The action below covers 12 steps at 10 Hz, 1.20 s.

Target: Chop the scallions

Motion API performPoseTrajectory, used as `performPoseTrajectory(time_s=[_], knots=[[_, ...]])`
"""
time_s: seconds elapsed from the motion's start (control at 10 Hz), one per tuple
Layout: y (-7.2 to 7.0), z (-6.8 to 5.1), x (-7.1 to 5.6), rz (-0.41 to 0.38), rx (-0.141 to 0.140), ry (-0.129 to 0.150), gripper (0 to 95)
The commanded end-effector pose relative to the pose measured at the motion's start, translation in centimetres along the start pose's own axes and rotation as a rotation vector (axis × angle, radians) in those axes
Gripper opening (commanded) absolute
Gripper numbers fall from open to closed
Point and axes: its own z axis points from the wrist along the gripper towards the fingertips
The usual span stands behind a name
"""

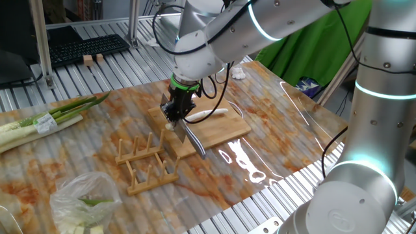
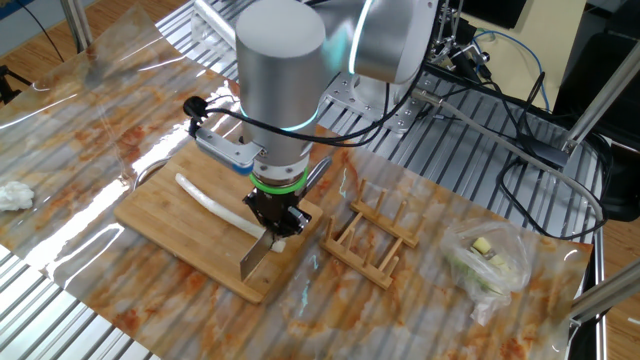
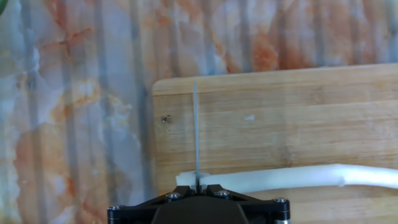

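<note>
The scallion is one pale cream stalk (image 1: 209, 114) (image 2: 208, 199) lying across the wooden cutting board (image 1: 224, 133) (image 2: 165, 225). My gripper (image 1: 175, 117) (image 2: 279, 222) hangs over the stalk's end at the board's corner, shut on a knife. The knife's blade (image 1: 193, 141) (image 2: 254, 259) slants down to the board. In the hand view the blade (image 3: 196, 134) shows edge-on as a thin line crossing the stalk (image 3: 280, 178) close to its left tip, with the gripper (image 3: 197, 188) right above it and the board (image 3: 280, 112) beyond.
A wooden slotted rack (image 1: 146, 162) (image 2: 370, 240) stands beside the board. A clear bag of green bits (image 1: 84, 201) (image 2: 485, 260) lies further off. A labelled green-and-white bundle (image 1: 45, 120) lies at the far left. Crumpled white tissue (image 1: 237, 73) (image 2: 12, 195) sits past the board.
</note>
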Motion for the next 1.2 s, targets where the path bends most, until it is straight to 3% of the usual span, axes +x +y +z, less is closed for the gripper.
performPoseTrajectory(time_s=[0.1,0.3,0.7,1.2], knots=[[-0.2,0.0,0.4,-0.003,-0.026,0.028,0.0],[-0.3,-0.9,0.7,-0.004,-0.023,0.034,0.0],[-0.5,-1.5,1.0,-0.01,-0.008,0.031,0.0],[-0.5,-3.1,1.5,0.006,-0.009,0.032,0.0]])
